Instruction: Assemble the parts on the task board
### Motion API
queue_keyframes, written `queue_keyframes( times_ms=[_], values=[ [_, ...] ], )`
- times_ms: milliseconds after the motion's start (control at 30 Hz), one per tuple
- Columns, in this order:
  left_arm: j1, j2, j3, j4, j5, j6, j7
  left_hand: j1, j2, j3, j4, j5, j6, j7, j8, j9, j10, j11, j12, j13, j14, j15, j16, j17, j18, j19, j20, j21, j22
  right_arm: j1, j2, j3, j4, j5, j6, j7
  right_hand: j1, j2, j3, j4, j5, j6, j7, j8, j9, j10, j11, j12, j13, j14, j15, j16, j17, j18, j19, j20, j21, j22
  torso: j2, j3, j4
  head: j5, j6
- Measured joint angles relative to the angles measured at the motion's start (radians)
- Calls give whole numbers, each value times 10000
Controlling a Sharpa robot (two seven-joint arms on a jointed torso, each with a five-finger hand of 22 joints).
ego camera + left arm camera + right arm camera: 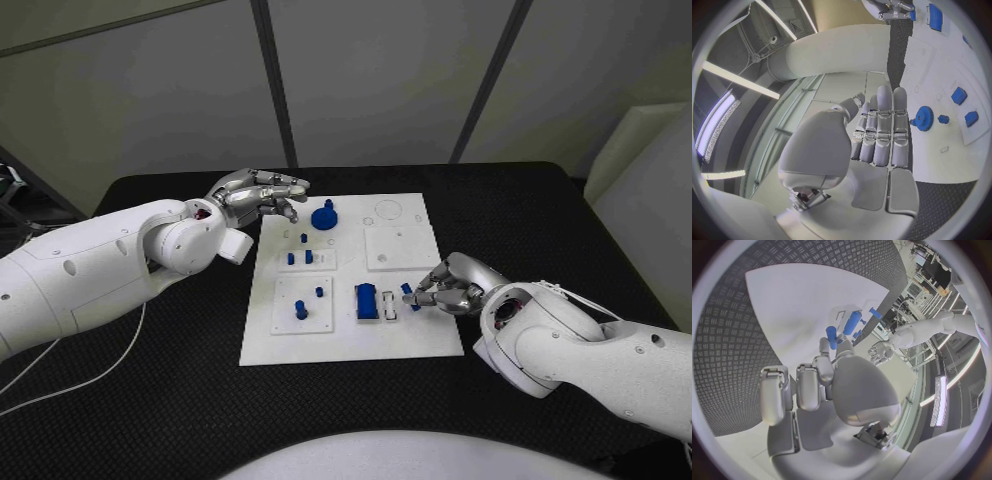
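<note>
Counter (pixel 173 400) first: you have a black textured top carrying the white task board (pixel 346 335), which sits in the middle between the two arms. You will find no readable writing or brand mark on the board or the parts.

On the board you can count two raised square tiles. The far right tile (pixel 400 246) is bare white. The narrow strip at far left holds two small blue pegs (pixel 302 257), with a third on the board behind it, and just beyond it stands one blue gear (pixel 326 214) on the board's far edge. The near left tile carries two blue pegs (pixel 300 308). The near right area holds one larger blue block (pixel 368 301), upright beside a small white piece.

Your left robot hand (pixel 260 197) hovers at the board's far left corner, just beside the gear and apart from it. From its own wrist camera the fingers (pixel 882 125) lie straight and side by side, thumb alongside, with nothing between them, and the gear (pixel 924 118) sits to the right of the fingers.

Your right robot hand (pixel 449 284) rests at the board's right edge, near the blue block. Its fingers are curled in around a small blue part (pixel 413 297) at the fingertips. Its wrist camera shows a blue part (pixel 831 337) right at the fingertips, with a longer blue piece (pixel 852 322) just beyond, though you cannot tell from that view exactly how the part is pinched.
</note>
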Motion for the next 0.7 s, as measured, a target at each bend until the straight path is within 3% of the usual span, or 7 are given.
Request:
queue_keyframes(
  times_ms=[200, 467, 700],
  values=[
    [0, 1, 0, 12, 0, 0, 0, -41, 42, 0, 0, 0, 0, 0, 0, -1, 0, 0, 0, 0, 0, 0, 0, 0, 0, 0, 0, -40, -10, 0, 275, 11, -165, 237, -12, 44, -24, -25, -70, -13, 0, 23, 23, 0, -18, 0, 0, -2, 2, 0, 0, 0, 0, -1, 0, 0, 0, 0, -1, -2, 28, 8, 4],
    [0, -6, 1, 41, 0, -7, -2, -40, 41, 0, 0, 0, 0, 0, 0, 7, 1, 0, 0, -1, 0, 0, 0, 0, -1, 0, 0, -39, -9, 1, 635, 12, -446, 450, 183, 12, -94, -96, -162, 79, 0, 158, -23, 0, -34, 0, 0, -25, -10, 0, 0, -1, -34, -1, 0, 0, 0, 0, 6, -5, 28, 141, -21],
    [6, -6, 1, 60, 0, -23, -1, -40, 40, 0, 0, 0, 0, 0, 0, 7, 0, 0, 0, 0, 0, 0, 0, 0, 0, 0, 0, -39, -9, 1, 845, 12, -604, 547, 430, -81, -250, -69, -264, 182, 0, 226, -27, 0, -32, 2, -2, -120, -90, -1, 0, -18, -123, -1, 0, 0, 0, 0, 6, -4, 20, 130, -50]
  ],
)
